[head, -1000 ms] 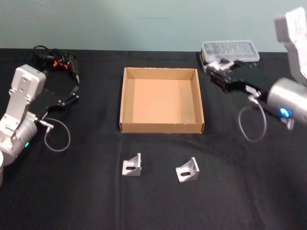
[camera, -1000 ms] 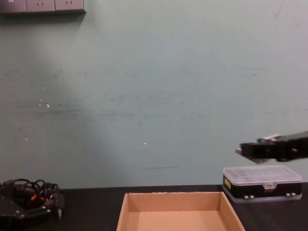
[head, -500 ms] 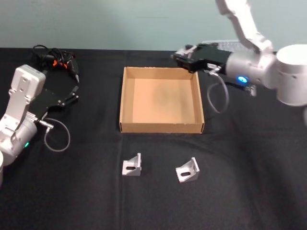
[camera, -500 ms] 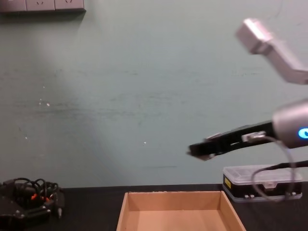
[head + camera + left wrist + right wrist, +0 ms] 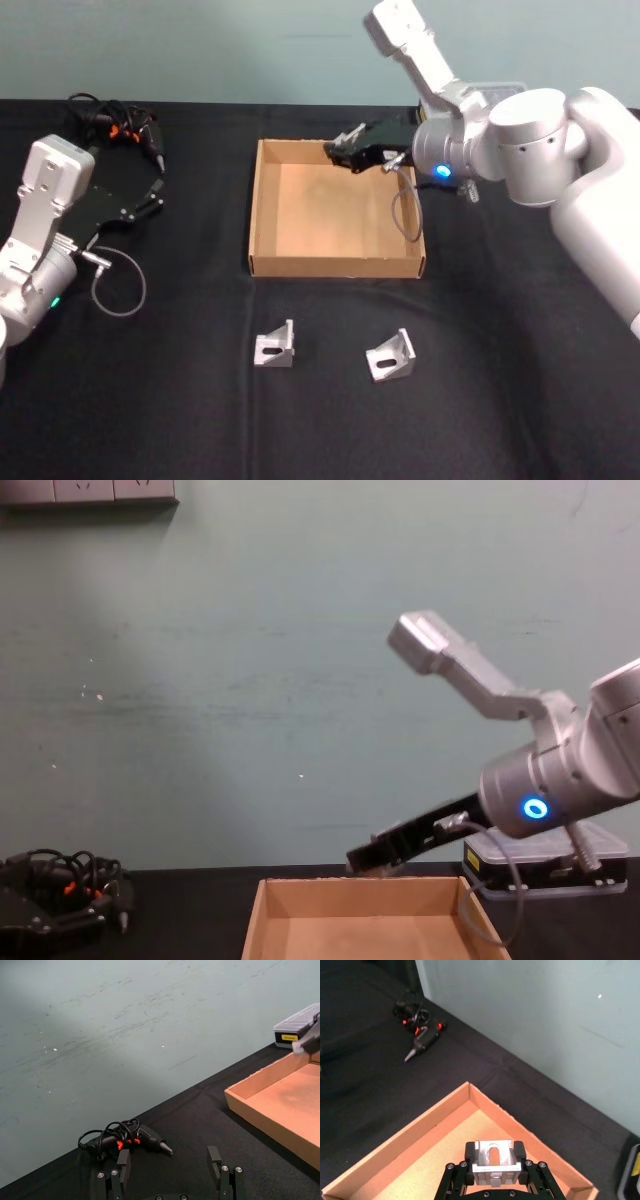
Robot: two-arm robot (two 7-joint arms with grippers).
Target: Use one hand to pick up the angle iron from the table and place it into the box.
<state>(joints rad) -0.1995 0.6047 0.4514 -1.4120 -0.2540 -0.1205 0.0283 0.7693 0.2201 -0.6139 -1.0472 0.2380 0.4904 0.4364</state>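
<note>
**A:** Held angle iron (image 5: 493, 1161) plain in the right wrist view; pinched between the jaws of the right gripper (image 5: 345, 156), slotted face up, above the floor of the box (image 5: 337, 266) near the middle of its far wall.

**B:** From the head view, just a silver glint at that gripper's tip, over the middle of the box's far side; from the chest view, tip low over the back wall, iron hard to make out.

**A:** Down front on the table (image 5: 520, 400), apart from the box: left angle iron (image 5: 275, 347) and right angle iron (image 5: 391, 356), well apart from each other.

**B:** Left gripper (image 5: 169, 1160) parked at the table's left, jaws spread wide; corded tool (image 5: 131, 1138) beyond it; clear-lidded black case (image 5: 545, 865) behind the right arm.
</note>
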